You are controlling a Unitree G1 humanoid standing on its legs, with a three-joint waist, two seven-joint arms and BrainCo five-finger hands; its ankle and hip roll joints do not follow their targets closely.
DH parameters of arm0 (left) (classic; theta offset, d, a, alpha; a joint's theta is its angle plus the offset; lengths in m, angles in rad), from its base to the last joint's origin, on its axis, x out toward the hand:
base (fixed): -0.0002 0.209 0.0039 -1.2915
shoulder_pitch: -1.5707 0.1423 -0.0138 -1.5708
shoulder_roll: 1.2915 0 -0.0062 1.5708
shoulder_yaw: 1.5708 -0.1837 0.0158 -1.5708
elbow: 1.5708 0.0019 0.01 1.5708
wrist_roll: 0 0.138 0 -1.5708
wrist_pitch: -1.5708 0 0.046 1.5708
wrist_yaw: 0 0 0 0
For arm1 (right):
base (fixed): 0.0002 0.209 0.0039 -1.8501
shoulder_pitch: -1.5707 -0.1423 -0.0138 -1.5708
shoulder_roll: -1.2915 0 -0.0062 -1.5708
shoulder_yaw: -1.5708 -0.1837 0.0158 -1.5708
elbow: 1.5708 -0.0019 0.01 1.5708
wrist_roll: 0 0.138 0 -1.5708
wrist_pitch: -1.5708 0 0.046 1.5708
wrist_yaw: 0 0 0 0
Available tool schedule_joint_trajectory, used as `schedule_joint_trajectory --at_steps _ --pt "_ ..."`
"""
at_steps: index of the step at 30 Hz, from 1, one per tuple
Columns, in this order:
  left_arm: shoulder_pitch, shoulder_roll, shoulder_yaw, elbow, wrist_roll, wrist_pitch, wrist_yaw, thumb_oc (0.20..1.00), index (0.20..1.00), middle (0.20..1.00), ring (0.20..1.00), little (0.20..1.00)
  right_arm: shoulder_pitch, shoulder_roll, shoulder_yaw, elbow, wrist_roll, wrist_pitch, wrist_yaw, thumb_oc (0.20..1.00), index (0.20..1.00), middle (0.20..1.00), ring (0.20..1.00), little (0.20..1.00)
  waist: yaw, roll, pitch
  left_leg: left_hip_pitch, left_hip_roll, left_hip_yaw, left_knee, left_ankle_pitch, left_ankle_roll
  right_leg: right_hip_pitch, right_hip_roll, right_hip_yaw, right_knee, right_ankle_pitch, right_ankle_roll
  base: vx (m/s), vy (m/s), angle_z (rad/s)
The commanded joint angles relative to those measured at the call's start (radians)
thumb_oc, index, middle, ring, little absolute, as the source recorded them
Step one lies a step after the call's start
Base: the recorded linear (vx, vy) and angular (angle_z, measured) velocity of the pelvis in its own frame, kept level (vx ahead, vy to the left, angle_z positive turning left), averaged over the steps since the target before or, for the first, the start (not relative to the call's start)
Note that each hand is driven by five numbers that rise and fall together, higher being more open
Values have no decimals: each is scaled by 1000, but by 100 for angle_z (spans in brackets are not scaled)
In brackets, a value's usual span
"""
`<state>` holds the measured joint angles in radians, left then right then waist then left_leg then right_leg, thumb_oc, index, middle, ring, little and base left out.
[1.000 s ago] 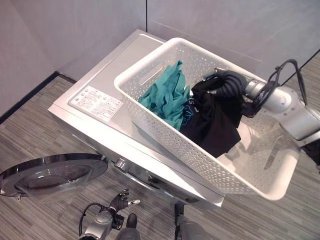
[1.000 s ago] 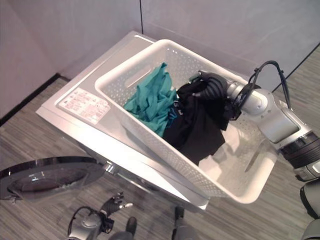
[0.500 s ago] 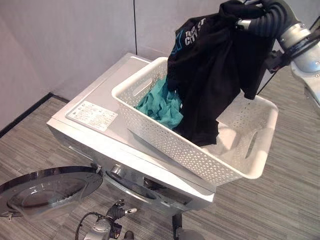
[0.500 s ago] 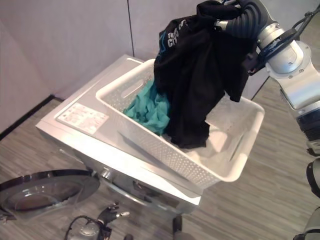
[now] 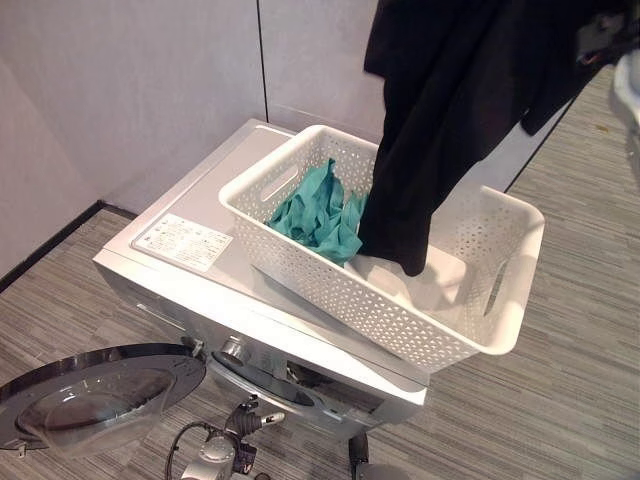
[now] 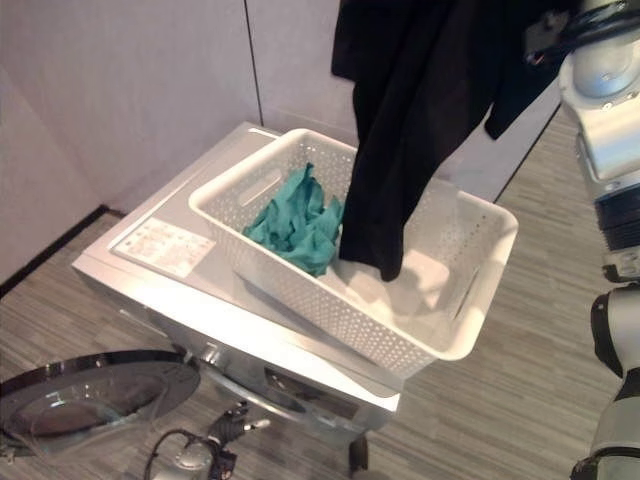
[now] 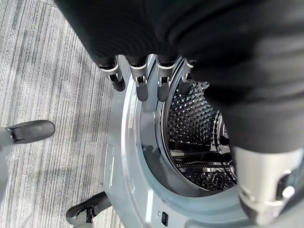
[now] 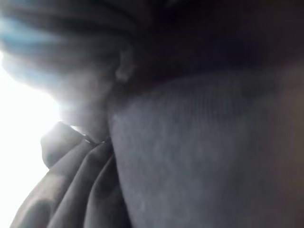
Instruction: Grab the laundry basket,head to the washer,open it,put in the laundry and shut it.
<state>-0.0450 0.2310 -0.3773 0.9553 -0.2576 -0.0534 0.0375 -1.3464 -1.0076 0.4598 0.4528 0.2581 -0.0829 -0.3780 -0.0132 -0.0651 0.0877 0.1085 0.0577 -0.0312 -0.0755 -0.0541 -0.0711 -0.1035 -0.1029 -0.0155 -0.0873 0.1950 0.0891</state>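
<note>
The white laundry basket (image 5: 523, 262) rests on top of the silver washer (image 5: 205, 205). A teal garment (image 5: 320, 205) lies at its far end. My right hand (image 6: 553, 22) is high at the picture's top edge, shut on a black garment (image 5: 440, 120). The garment hangs down in a long fold, and its lower end dips into the basket. Black cloth presses close against the right wrist view (image 8: 190, 156). My left hand (image 5: 247, 421) is low in front of the washer, open, its straight fingers (image 7: 138, 83) pointing at the open drum (image 7: 194, 123).
The round washer door (image 5: 95, 385) is swung wide open to the left, low over the striped floor. Grey walls (image 5: 130, 80) stand close behind the washer. Part of the basket's white floor lies bare.
My right hand has raised the black garment from inside the basket to above the picture's top edge. The view has shifted meanwhile. The left hand has stayed low by the drum.
</note>
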Motion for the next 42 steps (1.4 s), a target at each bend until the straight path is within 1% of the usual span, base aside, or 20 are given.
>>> schedule_joint_trajectory --at_steps 1,2,7,11,13,14,18,20,23,24,25,27,29,33,35,37,39,40,41,42 --pt "-42 45 -54 26 16 -35 22 1000 1000 1000 1000 1000 -187 -63 -22 78 -49 -33 -85 200 200 200 200 200 20 -42 -29 -22 -36 -28 18 -74 69 27 -61 63 53 -135 72 -7 15 -11" --pt "-44 44 -51 28 17 -36 26 1000 1000 1000 1000 1000 -187 -65 -24 76 -59 -32 -92 200 200 200 200 200 20 -44 -26 -26 -40 -25 21 -67 69 22 -64 66 53 -125 72 -10 21 -14" --pt "-44 40 -38 31 31 -40 44 1000 1000 1000 1000 1000 -178 -103 -59 55 -163 3 -166 200 200 200 200 200 19 -42 -30 -15 -42 -14 24 -86 77 27 -67 69 50 -126 79 7 14 -5" --pt "-42 36 -36 38 28 -41 51 1000 1000 1000 1000 1000 -190 -144 -77 69 -180 21 -211 200 200 200 200 200 12 -49 -28 -14 -51 -1 35 -87 81 20 -72 77 51 -110 85 -21 20 -11" --pt "-43 36 -33 40 28 -41 53 1000 1000 1000 1000 1000 -194 -156 -76 74 -177 19 -216 200 200 200 200 200 12 -47 -31 -8 -50 3 35 -98 83 24 -71 79 48 -116 89 10 30 -12" --pt "-41 36 -25 43 30 -42 56 1000 1000 1000 1000 1000 -189 -188 -83 79 -181 20 -234 200 200 200 200 200 6 -51 -30 -10 -54 13 38 -91 84 17 -75 84 50 -103 92 -49 35 -9" --pt "-33 27 -8 52 30 -43 62 1000 1000 1000 1000 1000 -136 -269 -115 47 -210 36 -254 200 200 200 200 200 -11 -45 -35 0 -59 28 34 -103 90 15 -79 90 50 -103 102 -7 52 -18" --pt "-30 20 8 54 31 -42 63 1000 1000 1000 1000 1000 -63 -307 -168 -5 -239 46 -259 200 200 200 200 200 -20 -44 -32 -2 -66 38 33 -95 91 8 -84 93 55 -90 105 -68 39 -9" --pt "-24 12 23 53 38 -43 65 1000 1000 1000 1000 1000 38 -327 -245 -62 -284 56 -268 200 200 200 200 200 -28 -37 -30 0 -70 42 31 -95 94 5 -91 92 58 -87 111 0 47 -10" --pt "-21 4 35 55 49 -42 65 1000 1000 1000 1000 1000 133 -337 -321 -110 -321 64 -275 200 200 200 200 200 -37 -27 -32 6 -74 47 29 -106 99 7 -96 86 61 -93 117 -68 46 -13" --pt "-20 12 32 55 50 -42 65 1000 1000 1000 1000 1000 176 -334 -363 -125 -327 67 -274 200 200 200 200 200 -35 -37 -30 2 -76 48 32 -98 97 3 -97 86 64 -86 115 11 70 -7" --pt "-13 0 50 59 69 -39 64 1000 1000 1000 1000 1000 303 -333 -464 -191 -379 78 -278 200 200 200 200 200 -49 -24 -32 12 -83 53 30 -110 106 2 -108 80 68 -84 126 -20 79 4" --pt "3 3 60 63 80 -39 62 1000 1000 1000 1000 1000 444 -314 -595 -222 -407 97 -299 200 200 200 200 200 -52 -26 -32 23 -92 62 27 -117 113 -1 -118 79 68 -71 136 -33 83 -10" --pt "13 1 70 67 84 -34 62 1000 1000 1000 1000 1000 549 -282 -690 -237 -407 109 -310 200 200 200 200 200 -57 -23 -33 28 -100 68 26 -119 118 -4 -125 79 64 -60 139 -2 39 -8" --pt "20 -3 83 74 86 -31 63 1000 1000 1000 1000 1000 698 -232 -797 -246 -401 113 -314 200 200 200 200 200 -60 -26 -32 29 -103 69 26 -118 119 -4 -131 77 62 -52 140 3 16 -8" --pt "20 -8 91 83 94 -30 62 1000 1000 1000 1000 1000 859 -148 -880 -258 -390 105 -298 200 200 200 200 200 -60 -31 -28 29 -105 69 25 -116 120 -6 -133 74 61 -47 140 0 0 0" --pt "19 -13 110 91 99 -28 66 1000 1000 1000 1000 1000 1012 1 -924 -293 -361 80 -260 200 200 200 200 200 -61 -30 -20 34 -106 73 24 -118 123 -9 -136 71 61 -43 138 0 0 0" --pt "18 -22 127 84 104 -26 68 1000 1000 1000 1000 1000 1108 89 -939 -325 -383 85 -234 200 200 200 200 200 -64 -26 -14 35 -106 73 22 -118 124 -10 -137 72 61 -41 138 10 -6 -3" --pt "20 -19 125 83 105 -26 68 1000 1000 1000 1000 1000 1118 97 -947 -335 -386 87 -232 200 200 200 200 200 -63 -28 -16 36 -106 73 22 -118 124 -10 -137 72 61 -41 138 9 -6 -5" --pt "22 -22 131 84 108 -27 72 1000 1000 1000 1000 1000 1163 143 -955 -352 -394 89 -220 200 200 200 200 200 -64 -28 -14 36 -106 74 21 -117 125 -10 -137 72 61 -41 138 2 -5 -4"
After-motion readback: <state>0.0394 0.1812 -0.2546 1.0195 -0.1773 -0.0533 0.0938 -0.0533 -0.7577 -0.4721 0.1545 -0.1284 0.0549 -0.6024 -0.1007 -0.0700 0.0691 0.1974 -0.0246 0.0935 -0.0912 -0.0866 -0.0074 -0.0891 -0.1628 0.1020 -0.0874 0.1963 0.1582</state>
